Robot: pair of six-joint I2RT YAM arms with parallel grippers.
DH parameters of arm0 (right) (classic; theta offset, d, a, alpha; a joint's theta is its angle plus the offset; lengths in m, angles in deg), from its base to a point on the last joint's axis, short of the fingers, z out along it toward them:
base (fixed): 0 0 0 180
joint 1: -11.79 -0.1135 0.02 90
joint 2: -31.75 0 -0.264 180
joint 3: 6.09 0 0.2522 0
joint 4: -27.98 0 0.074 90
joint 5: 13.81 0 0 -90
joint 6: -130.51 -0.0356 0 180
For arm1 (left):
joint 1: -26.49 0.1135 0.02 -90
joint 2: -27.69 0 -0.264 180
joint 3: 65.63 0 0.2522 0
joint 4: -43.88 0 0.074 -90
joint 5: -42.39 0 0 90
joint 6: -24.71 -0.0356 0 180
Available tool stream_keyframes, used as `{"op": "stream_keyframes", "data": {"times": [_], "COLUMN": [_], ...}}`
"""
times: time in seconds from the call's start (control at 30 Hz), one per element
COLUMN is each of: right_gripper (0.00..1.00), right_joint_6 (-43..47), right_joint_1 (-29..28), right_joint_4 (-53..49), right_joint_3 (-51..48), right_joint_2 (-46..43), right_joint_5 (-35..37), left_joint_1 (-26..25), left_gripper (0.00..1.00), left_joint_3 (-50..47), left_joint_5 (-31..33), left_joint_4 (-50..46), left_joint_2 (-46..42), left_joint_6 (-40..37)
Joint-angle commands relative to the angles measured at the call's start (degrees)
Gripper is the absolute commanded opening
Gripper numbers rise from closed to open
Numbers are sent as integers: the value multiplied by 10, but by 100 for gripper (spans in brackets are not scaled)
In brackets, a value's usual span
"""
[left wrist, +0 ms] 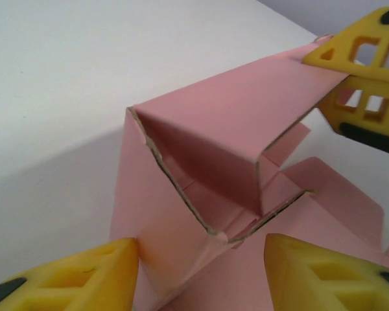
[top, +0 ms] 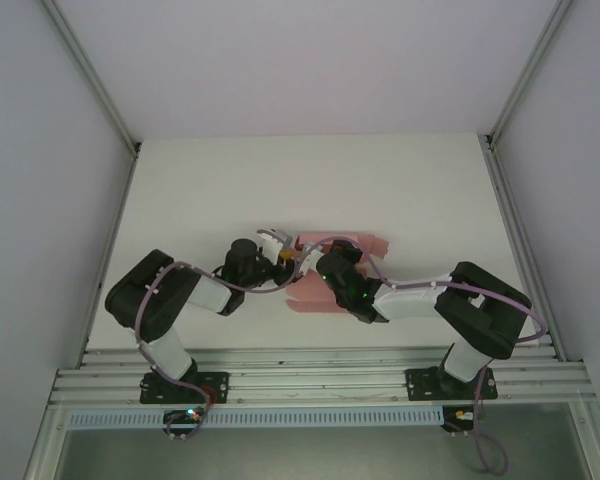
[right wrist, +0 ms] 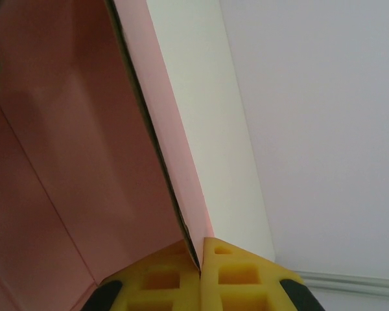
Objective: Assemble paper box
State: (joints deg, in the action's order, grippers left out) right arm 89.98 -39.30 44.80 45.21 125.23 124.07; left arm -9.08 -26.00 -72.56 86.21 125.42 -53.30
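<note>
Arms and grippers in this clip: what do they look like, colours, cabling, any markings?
Left arm and right arm: black with white link sections, each trailed by a looping lilac cable. Green lights glow near the right wrist. Left gripper and right gripper have blocky yellow fingers with rectangular cut-outs, black behind. No readable markings.

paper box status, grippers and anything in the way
Right gripper shut on a raised panel edge. Left gripper open, straddling the folded corner. Paper box part folded, other flaps flat on table. No obstruction seen.

Overhead — wrist views close on box [left wrist: 214, 129]
</note>
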Motion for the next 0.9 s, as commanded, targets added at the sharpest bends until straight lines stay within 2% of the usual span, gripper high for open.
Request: {"op": "stream_keyframes", "data": {"times": [0.0, 0.07, 0.2, 0.4, 0.7, 0.87], "right_gripper": [0, 0, 0, 0, 0, 0], "right_joint_6": [-14, -11, 3, -23, -64, -124], "right_joint_1": [6, 5, 4, -6, -44, -49], "right_joint_4": [-70, -61, -7, -12, -8, -77], "right_joint_3": [-21, -18, -27, -13, -6, 6], "right_joint_2": [19, 26, 43, 62, 116, 102], "right_joint_5": [-16, -10, 10, 26, 75, 42], "left_joint_1": [18, 29, 49, 56, 53, 52], "left_gripper": [49, 42, 42, 50, 50, 50], "left_joint_3": [-9, -7, -7, 12, 31, 41], "left_joint_5": [-61, -63, -73, -86, -73, -62], "left_joint_4": [-27, -60, -76, -81, -42, 0], "left_joint_2": [-33, -42, -41, -17, 21, 44], "left_joint_6": [-1, -10, -17, -22, -14, -8]}}
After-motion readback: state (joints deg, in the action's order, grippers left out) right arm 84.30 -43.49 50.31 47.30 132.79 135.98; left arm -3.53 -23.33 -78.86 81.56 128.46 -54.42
